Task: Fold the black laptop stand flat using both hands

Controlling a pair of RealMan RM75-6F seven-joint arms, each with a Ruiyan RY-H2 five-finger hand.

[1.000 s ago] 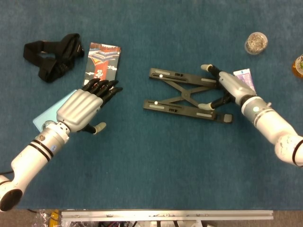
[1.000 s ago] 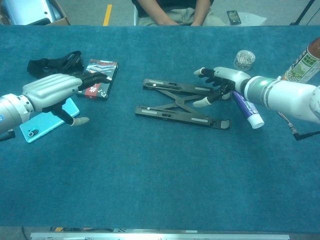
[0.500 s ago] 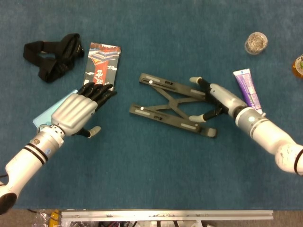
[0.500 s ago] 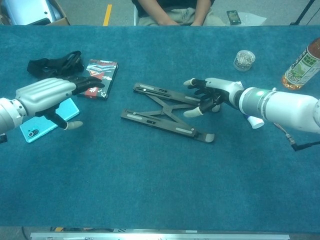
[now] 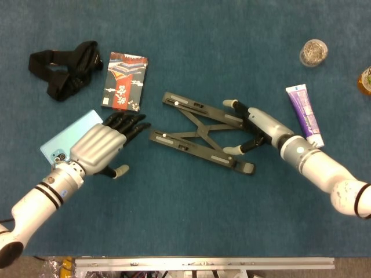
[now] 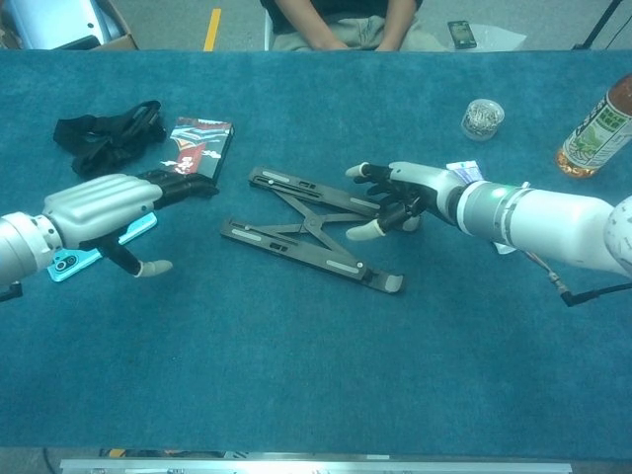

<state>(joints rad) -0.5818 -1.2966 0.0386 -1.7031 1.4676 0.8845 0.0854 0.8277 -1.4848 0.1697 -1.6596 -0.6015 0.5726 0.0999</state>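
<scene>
black stand (image 5: 200, 134) lying mid-frame on blue table (image 5: 191, 220), right hand (image 5: 255, 128) at its right end with fingers spread across both bars, left hand (image 5: 107, 141) just left of it, fingers together, holding nothing.

So the whole tabletop (image 6: 316, 375) is wearing a teal-blue carpet-like cover, and a metal rail (image 5: 203, 263) is running along its near edge. Past the far edge, grey floor (image 6: 168, 25) is showing with a yellow stripe (image 6: 210, 28) painted on it. A person (image 6: 341, 22) is sitting right behind the tabletop, only the lap and arms in frame. Light is falling pretty evenly, with no hard shadows showing up anywhere.
</scene>
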